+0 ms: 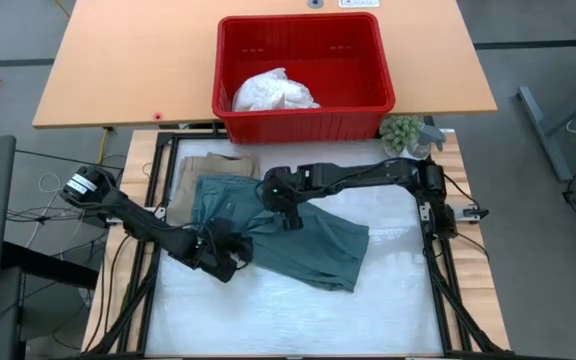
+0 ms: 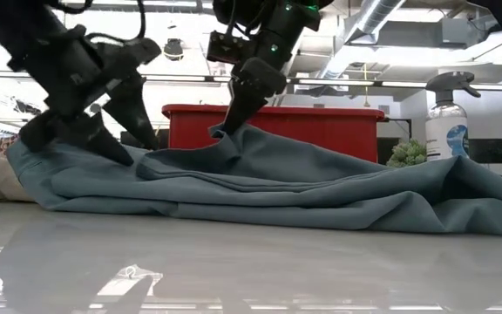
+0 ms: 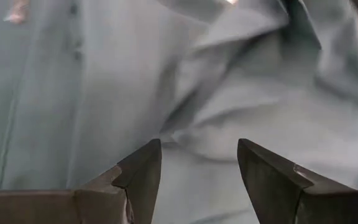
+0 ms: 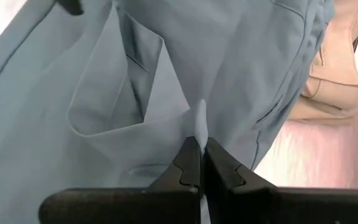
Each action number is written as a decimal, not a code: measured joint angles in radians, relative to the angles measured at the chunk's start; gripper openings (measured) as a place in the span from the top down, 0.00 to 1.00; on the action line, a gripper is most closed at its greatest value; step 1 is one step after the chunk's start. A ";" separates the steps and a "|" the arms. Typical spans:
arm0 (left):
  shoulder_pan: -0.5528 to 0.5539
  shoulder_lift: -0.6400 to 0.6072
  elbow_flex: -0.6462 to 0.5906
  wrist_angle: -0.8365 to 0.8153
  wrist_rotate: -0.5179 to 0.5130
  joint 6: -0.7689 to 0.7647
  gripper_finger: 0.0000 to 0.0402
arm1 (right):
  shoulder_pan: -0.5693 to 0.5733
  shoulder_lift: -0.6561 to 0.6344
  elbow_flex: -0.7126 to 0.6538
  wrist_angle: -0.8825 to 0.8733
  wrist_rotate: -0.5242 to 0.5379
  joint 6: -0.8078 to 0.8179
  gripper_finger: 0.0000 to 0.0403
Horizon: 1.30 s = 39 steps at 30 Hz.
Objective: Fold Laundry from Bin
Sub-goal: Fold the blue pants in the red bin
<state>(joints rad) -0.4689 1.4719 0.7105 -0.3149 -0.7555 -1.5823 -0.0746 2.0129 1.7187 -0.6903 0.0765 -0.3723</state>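
The teal-green garment (image 1: 298, 240) lies spread and rumpled across the middle of the white table (image 1: 388, 310), its cloth bunched in soft ridges in the low view. The right pincer (image 1: 288, 212) sits on its upper middle part, jaws closed tight on a small pinch of the teal cloth; the right wrist view shows a thin fold of fabric caught between the two dark fingertips (image 4: 191, 163), next to a raised, open fold of the cloth. The left pincer (image 1: 220, 250) rests at the garment's left edge, jaws standing apart over the cloth, with nothing visibly clamped between the fingers (image 3: 143, 169); the left wrist view shows only teal fabric beyond them.

Under the teal garment's upper left corner a beige-khaki garment (image 1: 208, 170) shows, partly covered, lying flat on the table. Beyond both, past the far edge of the table, stands the red bin (image 1: 303, 115), on the wooden table (image 1: 118, 70) behind it. Inside the bin a white garment (image 1: 273, 92) lies crumpled on the bottom. Just beside the bin's right corner are a small green plant (image 1: 400, 132) and a spray bottle (image 2: 448, 118).
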 joint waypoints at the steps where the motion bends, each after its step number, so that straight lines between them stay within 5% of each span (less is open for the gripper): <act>1: -0.003 0.000 -0.011 0.010 -0.018 -0.053 0.50 | 0.000 0.000 0.000 -0.002 0.000 -0.002 0.94; 4: -0.003 0.000 -0.042 0.061 -0.035 -0.140 0.50 | -0.002 0.000 0.000 -0.002 -0.001 -0.010 0.94; 14: 0.063 0.002 -0.046 0.153 0.066 -0.036 0.52 | -0.009 0.000 0.000 0.004 -0.009 -0.038 0.94; 19: 0.104 0.002 -0.046 0.144 0.087 -0.011 0.65 | -0.013 0.000 0.000 0.005 -0.029 -0.040 0.93; 26: 0.122 0.003 -0.046 0.153 0.132 0.065 0.97 | -0.013 0.000 0.000 0.006 -0.029 -0.040 0.93; 39: 0.087 -0.048 0.023 0.146 0.260 0.061 1.00 | -0.013 0.001 0.008 -0.003 -0.029 -0.046 0.93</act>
<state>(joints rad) -0.3815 1.4243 0.7335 -0.1688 -0.4952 -1.5210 -0.0877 2.0142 1.7268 -0.6929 0.0471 -0.4179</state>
